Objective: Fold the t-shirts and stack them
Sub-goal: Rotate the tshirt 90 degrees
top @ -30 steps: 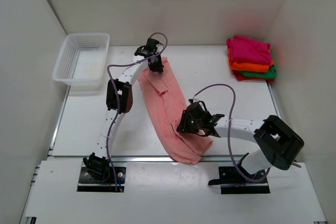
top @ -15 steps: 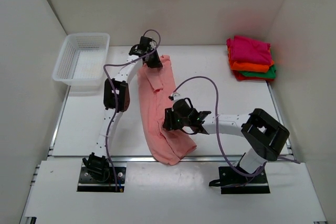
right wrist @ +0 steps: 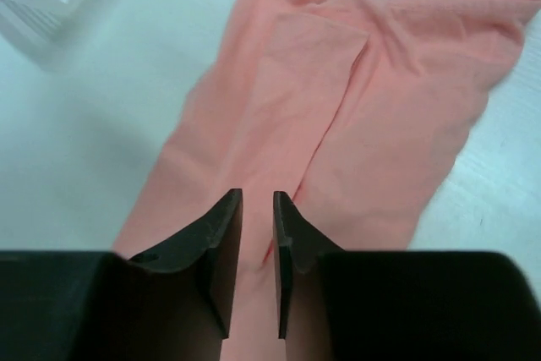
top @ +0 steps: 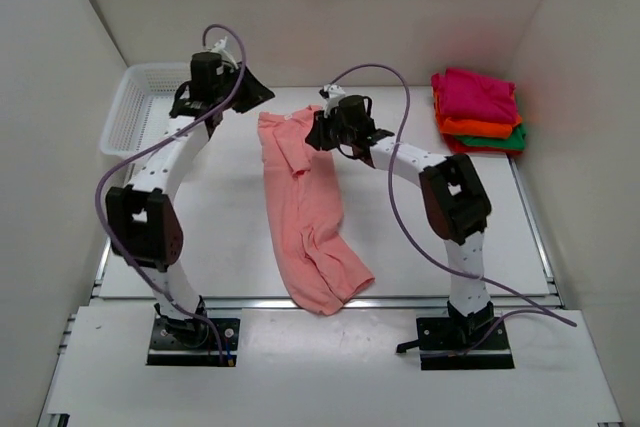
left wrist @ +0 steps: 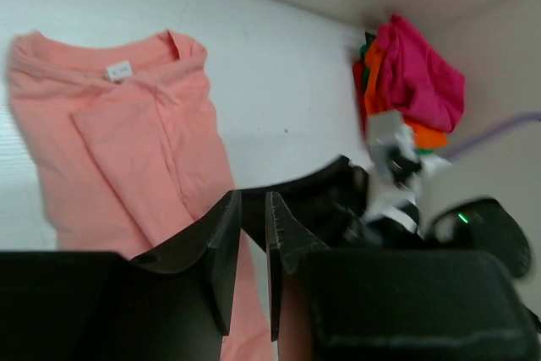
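Note:
A salmon-pink t-shirt (top: 305, 207) lies folded lengthwise on the white table, collar at the far end and hem bunched near the front edge. It also shows in the left wrist view (left wrist: 127, 141) and the right wrist view (right wrist: 355, 99). My left gripper (top: 263, 97) hangs in the air left of the collar, jaws a narrow gap apart and empty (left wrist: 254, 209). My right gripper (top: 316, 133) hovers over the collar end, jaws a narrow gap apart and empty (right wrist: 258, 205). A stack of folded shirts sits at the back right: magenta (top: 478, 92) on top, then orange (top: 478, 128), then green (top: 507, 140).
A white mesh basket (top: 155, 112) stands at the back left, right behind my raised left arm. The stack shows in the left wrist view (left wrist: 418, 73). White walls close in the table on three sides.
Both grippers have come off the pink shirt. The left arm rose and swung back-left toward the basket. The right gripper moved from the shirt's middle up to its collar end. The shirt lies still.

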